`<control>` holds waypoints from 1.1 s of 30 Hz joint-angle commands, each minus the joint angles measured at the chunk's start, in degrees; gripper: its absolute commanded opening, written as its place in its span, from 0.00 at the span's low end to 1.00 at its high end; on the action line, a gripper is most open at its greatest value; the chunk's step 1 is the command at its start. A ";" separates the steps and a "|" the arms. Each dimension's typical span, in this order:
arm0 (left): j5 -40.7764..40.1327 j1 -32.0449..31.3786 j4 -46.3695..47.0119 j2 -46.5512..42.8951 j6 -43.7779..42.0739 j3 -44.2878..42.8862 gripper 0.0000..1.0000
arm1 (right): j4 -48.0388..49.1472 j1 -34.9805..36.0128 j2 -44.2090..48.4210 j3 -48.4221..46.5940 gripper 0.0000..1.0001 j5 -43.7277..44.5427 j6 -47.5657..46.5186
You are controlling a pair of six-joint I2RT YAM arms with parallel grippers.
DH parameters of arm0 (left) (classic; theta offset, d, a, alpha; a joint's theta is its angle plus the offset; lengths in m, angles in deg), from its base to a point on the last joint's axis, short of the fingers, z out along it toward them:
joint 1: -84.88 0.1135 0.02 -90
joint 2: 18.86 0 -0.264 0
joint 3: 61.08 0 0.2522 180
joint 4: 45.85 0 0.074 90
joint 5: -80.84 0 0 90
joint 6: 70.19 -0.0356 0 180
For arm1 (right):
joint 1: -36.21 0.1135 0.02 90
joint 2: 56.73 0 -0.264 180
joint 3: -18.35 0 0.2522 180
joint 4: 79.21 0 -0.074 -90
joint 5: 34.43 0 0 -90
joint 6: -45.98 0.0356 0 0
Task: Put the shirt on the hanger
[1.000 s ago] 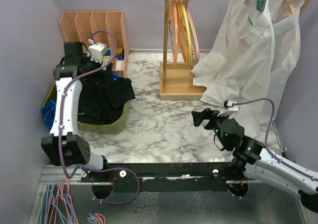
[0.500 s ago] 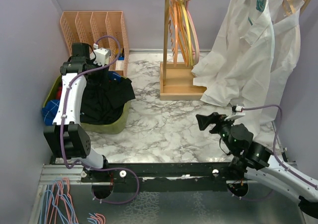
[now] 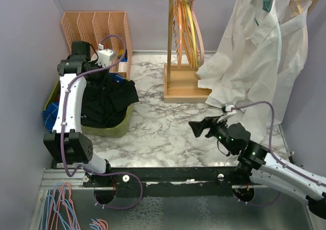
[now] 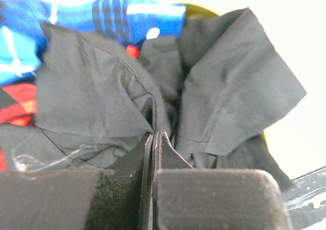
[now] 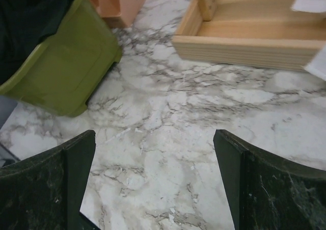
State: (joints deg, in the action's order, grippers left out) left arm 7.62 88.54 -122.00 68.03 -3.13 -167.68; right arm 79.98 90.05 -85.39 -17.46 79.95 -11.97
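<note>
Left gripper (image 4: 154,134) closed tight on fold of black shirt (image 4: 97,92). Shirt heaped in green bin (image 3: 116,129), far left. Right gripper (image 5: 155,138) spread wide, empty, above marble tabletop (image 5: 168,102). Pink hanger (image 3: 201,44) hung on wooden rack (image 3: 183,90), well apart from shirt.

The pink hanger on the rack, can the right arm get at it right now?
Probably yes. The right arm hovers over the table with jaws open, and the pink hanger hangs outermost on its side of the rack; only the yellow and orange hangers crowd it.
</note>
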 commanded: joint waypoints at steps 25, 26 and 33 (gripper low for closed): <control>22.13 -1.38 -9.42 -19.30 -4.91 -28.46 0.00 | 45.93 1.52 -62.75 -43.80 0.99 -46.33 -21.36; 22.09 -1.38 -9.49 -19.26 -5.16 -28.45 0.00 | 46.48 1.50 -61.72 -42.01 0.99 -47.45 -21.28; 21.25 -1.38 -8.97 -18.90 -5.42 -26.33 0.00 | 53.18 1.46 -47.64 -25.20 0.99 -39.33 -21.43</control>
State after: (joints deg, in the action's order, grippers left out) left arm 27.55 87.36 -132.23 49.56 -8.13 -194.67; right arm 125.94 91.30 -142.77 -51.07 37.20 -33.63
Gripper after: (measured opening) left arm 0.011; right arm 0.994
